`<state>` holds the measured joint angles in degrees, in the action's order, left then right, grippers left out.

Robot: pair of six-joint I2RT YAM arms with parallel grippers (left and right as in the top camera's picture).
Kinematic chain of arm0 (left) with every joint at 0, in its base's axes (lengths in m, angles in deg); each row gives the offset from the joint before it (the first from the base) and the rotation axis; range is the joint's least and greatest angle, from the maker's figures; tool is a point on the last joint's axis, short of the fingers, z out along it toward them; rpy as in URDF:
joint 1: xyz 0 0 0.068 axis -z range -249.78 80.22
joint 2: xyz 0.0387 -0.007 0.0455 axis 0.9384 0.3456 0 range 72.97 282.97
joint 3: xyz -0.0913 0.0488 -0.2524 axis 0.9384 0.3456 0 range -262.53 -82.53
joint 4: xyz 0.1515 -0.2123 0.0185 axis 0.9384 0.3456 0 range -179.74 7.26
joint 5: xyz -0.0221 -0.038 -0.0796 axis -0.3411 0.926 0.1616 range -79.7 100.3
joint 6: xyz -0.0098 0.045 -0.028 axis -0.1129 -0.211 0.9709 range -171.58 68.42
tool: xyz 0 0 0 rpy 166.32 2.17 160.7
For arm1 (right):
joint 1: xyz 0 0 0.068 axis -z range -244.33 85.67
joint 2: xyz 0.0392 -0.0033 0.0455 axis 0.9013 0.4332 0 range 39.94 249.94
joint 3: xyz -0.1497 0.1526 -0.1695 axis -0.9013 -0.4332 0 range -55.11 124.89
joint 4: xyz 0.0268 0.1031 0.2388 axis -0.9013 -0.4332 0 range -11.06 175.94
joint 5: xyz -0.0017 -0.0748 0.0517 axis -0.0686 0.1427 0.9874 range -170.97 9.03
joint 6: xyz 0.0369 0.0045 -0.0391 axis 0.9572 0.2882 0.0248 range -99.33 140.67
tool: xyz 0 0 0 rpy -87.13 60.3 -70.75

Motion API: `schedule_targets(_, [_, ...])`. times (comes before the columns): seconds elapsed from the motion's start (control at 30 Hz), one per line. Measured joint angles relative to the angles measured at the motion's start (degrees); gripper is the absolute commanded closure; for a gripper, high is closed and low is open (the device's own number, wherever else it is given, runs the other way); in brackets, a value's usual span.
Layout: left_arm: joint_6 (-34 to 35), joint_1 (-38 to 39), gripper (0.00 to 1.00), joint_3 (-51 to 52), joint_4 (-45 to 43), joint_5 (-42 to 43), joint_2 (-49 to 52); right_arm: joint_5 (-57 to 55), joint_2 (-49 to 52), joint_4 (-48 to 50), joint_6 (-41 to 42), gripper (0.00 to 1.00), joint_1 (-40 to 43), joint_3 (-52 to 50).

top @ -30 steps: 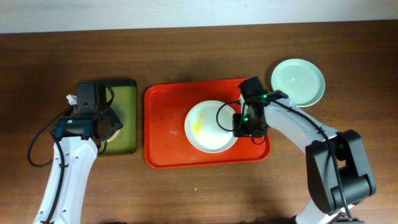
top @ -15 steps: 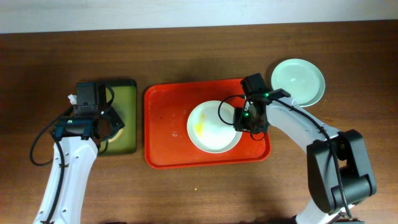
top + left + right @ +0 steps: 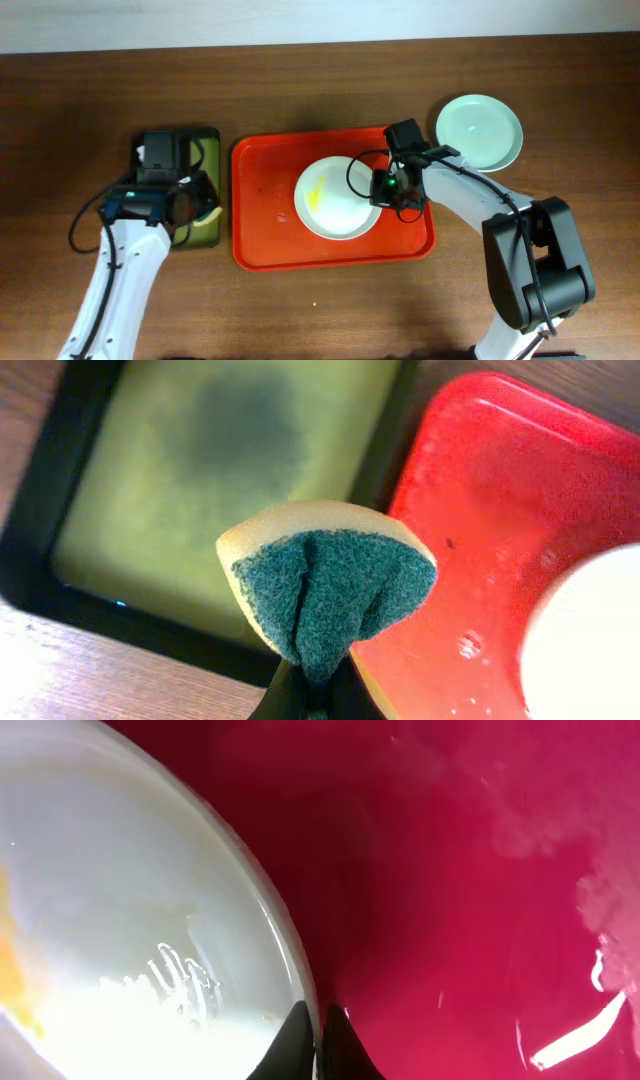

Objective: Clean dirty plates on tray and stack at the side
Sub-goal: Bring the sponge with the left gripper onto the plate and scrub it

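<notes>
A white plate (image 3: 335,198) with a yellow smear lies on the red tray (image 3: 265,240). My right gripper (image 3: 380,190) is shut on that plate's right rim; in the right wrist view the fingers (image 3: 318,1045) pinch the plate's edge (image 3: 150,920) over the tray (image 3: 480,870). A clean pale mint plate (image 3: 479,131) lies on the table right of the tray. My left gripper (image 3: 195,205) is shut on a yellow and green sponge (image 3: 325,585), held over the gap between the dark tray and the red tray (image 3: 470,510). A third plate is not in view.
A small dark green-black tray (image 3: 195,190) with a yellow-green inside (image 3: 220,470) sits left of the red tray. The wooden table's far edge meets a pale wall at the top.
My left arm has moved right with the sponge, from over the dark tray toward the red tray. The white plate is now in my right gripper's hold.
</notes>
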<state>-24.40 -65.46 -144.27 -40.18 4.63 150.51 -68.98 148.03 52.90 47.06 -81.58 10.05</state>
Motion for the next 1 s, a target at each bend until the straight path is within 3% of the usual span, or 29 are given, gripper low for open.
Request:
schedule_targets(0.2, [-0.22, 7.08, 1.0, 0.0, -2.32, 2.32, 1.84, 2.45, 0.63, 2.58, -2.95, 0.96, -0.98, -0.04])
schedule_targets(0.57, [-0.39, 19.43, 1.0, 0.0, -13.66, 8.35, 17.42, 3.04, 0.87, 4.85, -7.17, 0.96, -5.44, -0.2])
schedule_targets(1.0, [-0.39, 21.94, 1.0, 0.0, -19.69, 10.64, 26.32, 5.68, 1.16, 5.95, -11.67, 0.96, -6.16, -0.48])
